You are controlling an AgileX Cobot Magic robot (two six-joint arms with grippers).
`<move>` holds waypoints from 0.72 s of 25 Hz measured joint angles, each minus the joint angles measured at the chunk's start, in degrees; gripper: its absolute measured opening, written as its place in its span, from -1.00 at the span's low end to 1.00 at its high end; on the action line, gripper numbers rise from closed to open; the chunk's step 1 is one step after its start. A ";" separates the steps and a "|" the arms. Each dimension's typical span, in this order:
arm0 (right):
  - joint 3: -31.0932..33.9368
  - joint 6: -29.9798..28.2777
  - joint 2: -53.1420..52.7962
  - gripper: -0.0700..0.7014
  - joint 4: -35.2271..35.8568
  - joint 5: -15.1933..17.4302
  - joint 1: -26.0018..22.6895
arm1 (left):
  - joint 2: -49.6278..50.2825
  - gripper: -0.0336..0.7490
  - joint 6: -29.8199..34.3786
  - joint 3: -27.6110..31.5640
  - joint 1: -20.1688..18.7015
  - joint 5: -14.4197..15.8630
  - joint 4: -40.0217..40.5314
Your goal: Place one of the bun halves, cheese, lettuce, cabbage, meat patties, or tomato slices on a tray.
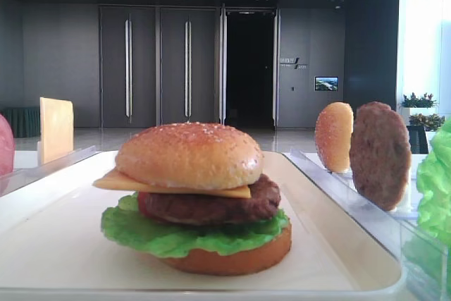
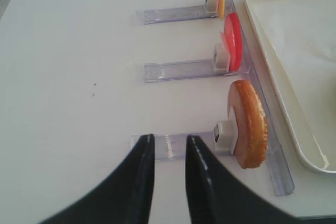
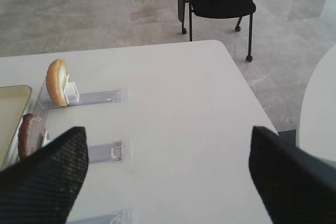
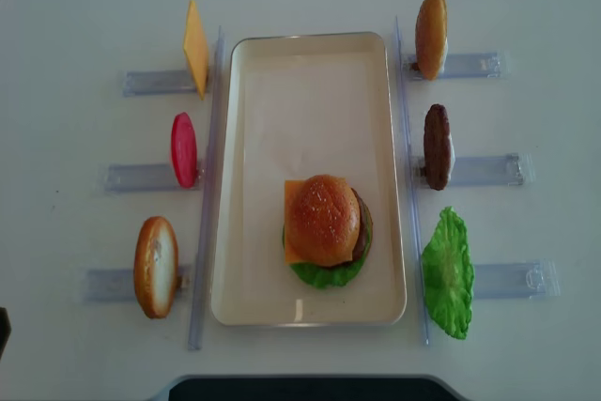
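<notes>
One stacked burger sits on the tray (image 4: 246, 138): sesame bun top (image 4: 322, 220), one cheese slice (image 4: 293, 196), one patty (image 1: 211, 206), lettuce (image 4: 329, 276). Six spare pieces stand in racks (image 4: 474, 170), three each side. The right gripper (image 3: 163, 177) gapes wide, empty; the left gripper (image 2: 168, 153) is nearly closed, holding nothing.

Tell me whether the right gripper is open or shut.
Open: in the right wrist view the right gripper has its fingers wide apart, nothing between them.
</notes>
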 joint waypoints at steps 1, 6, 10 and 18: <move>0.65 0.00 -0.63 0.71 0.00 0.00 0.00 | 0.00 -0.52 0.00 0.00 0.00 0.00 0.00; 2.70 -0.27 -0.80 0.71 0.00 2.34 0.00 | 0.00 -0.52 0.00 0.00 0.00 0.00 0.05; 5.91 -0.33 -0.91 0.71 1.09 3.52 0.00 | 0.00 -0.52 0.00 0.00 0.00 0.00 0.05; 8.42 -0.85 -0.91 0.71 1.16 4.89 0.00 | 0.00 -0.52 0.00 0.00 0.00 0.00 0.05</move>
